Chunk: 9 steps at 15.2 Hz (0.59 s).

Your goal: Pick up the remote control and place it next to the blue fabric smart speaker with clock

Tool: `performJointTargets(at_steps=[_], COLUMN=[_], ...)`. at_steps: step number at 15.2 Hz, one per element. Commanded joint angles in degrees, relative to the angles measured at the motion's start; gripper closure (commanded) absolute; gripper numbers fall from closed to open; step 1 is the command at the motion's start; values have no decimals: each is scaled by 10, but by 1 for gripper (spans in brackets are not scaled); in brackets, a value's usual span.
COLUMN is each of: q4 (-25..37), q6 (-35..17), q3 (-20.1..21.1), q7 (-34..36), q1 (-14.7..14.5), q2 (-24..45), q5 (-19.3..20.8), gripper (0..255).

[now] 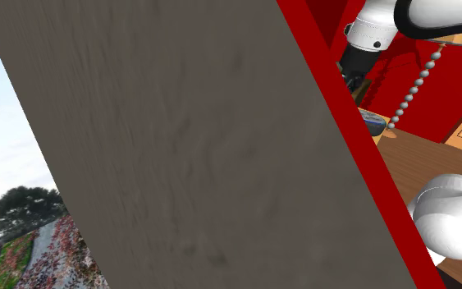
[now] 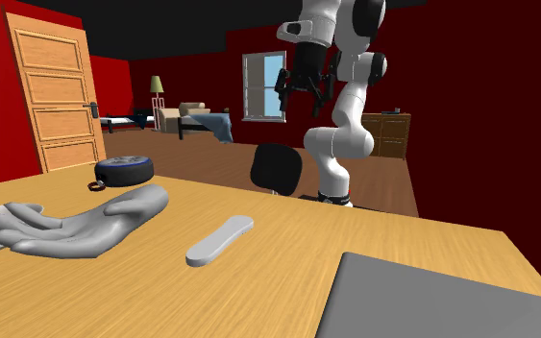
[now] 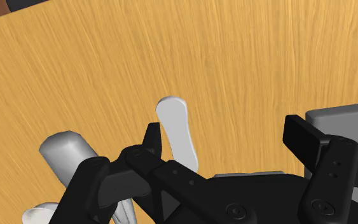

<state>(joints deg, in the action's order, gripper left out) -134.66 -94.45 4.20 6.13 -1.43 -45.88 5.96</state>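
Alignment matters now: fingers (image 3: 301, 137) hang apart, well above the worktop (image 2: 403, 250), where the grey remote control (image 3: 177, 133) lies flat; move across above it first, then lower and close across its narrow width, not its length.

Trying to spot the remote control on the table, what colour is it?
The remote control is plain light grey, seen best in the second exterior view.

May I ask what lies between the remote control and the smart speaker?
Second exterior view: wrist end of a grey hand model, between remote control and speaker; otherwise bare tabletop.
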Motion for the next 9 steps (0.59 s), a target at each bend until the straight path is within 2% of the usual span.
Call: performJointTargets(at_steps=[1, 9], q4=[0, -21], q6=[0, -131], q3=[0, -53], q7=[0, -57], q1=[0, 7], q2=[0, 125], q5=[0, 10], gripper=[0, 0])
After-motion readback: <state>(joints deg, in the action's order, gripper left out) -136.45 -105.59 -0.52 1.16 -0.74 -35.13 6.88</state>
